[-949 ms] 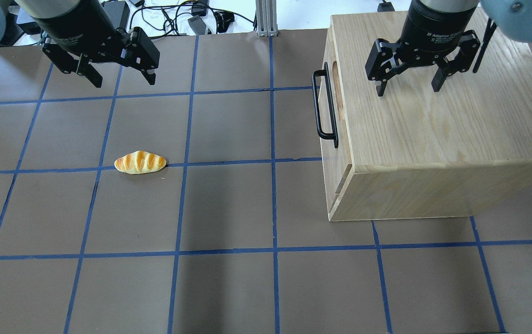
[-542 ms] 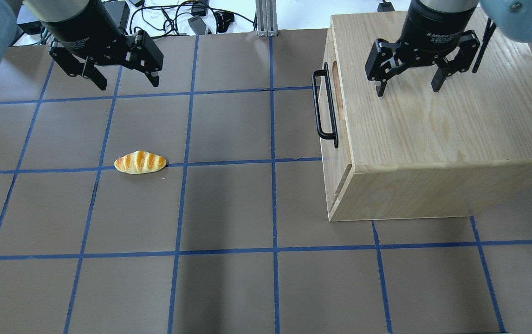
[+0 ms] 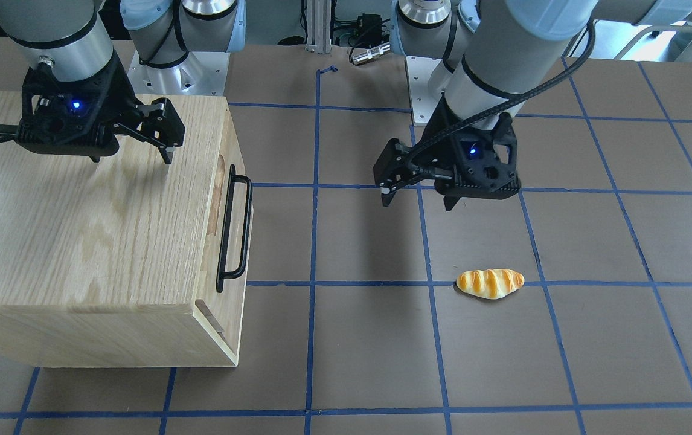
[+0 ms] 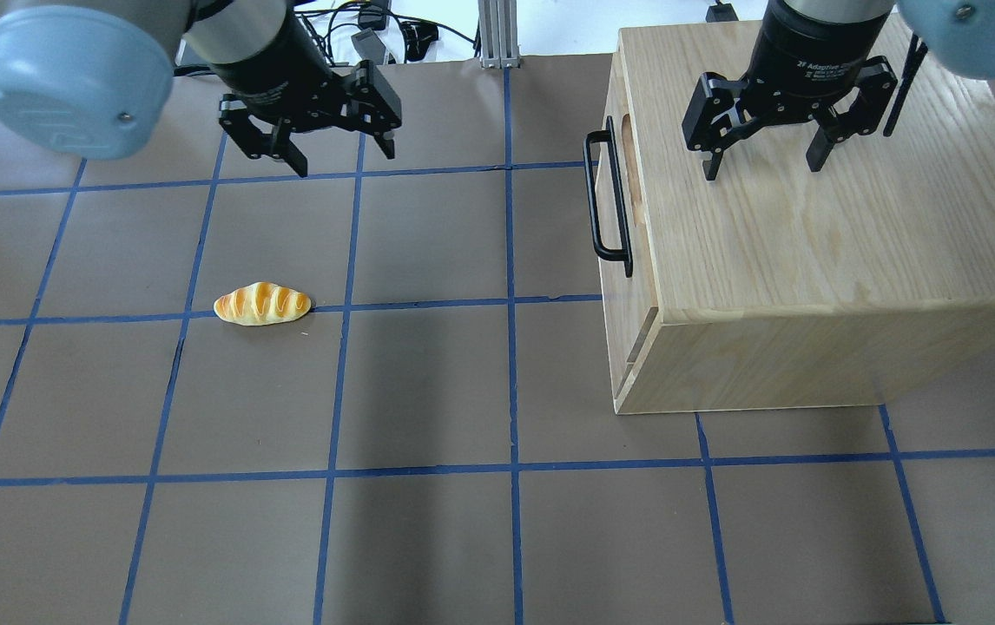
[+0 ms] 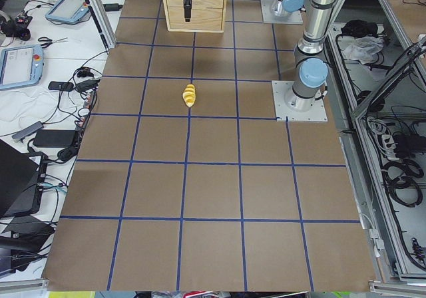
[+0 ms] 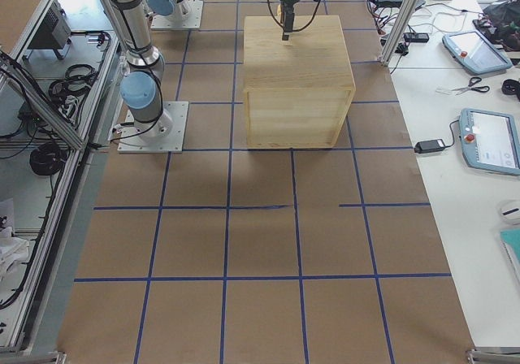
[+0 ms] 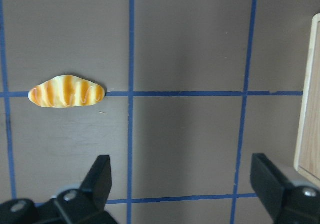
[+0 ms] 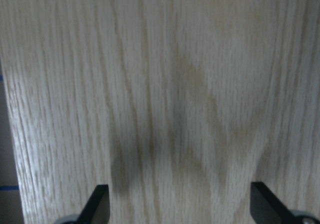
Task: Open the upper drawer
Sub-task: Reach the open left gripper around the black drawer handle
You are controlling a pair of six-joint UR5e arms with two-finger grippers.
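The cabinet (image 4: 810, 234) stands on the table (image 4: 428, 538), with the upper drawer (image 4: 636, 217) in its face toward the table's middle. A bread roll (image 4: 262, 305) lies well out from that face. The right end effector (image 4: 762, 169) hangs over the cabinet's top. The left end effector (image 4: 343, 161) hangs off the drawer face, nearer the robot than the roll.

1. A brown mat (image 4: 428, 538) covers the table under and around the left gripper (image 4: 343, 161), and blue tape lines (image 4: 512, 391) divide it into squares.
2. Ahead of the left gripper, past the mat's far edge, black cables (image 4: 324, 26) lie beside a metal post (image 4: 493, 35).
3. Farther out ahead of the right gripper (image 4: 762, 169), a white bench (image 6: 439, 96) holds tablets (image 6: 490, 140) and scissors (image 6: 474, 89).
4. A soft grey shadow (image 3: 376, 235) lies on the mat below the left gripper.
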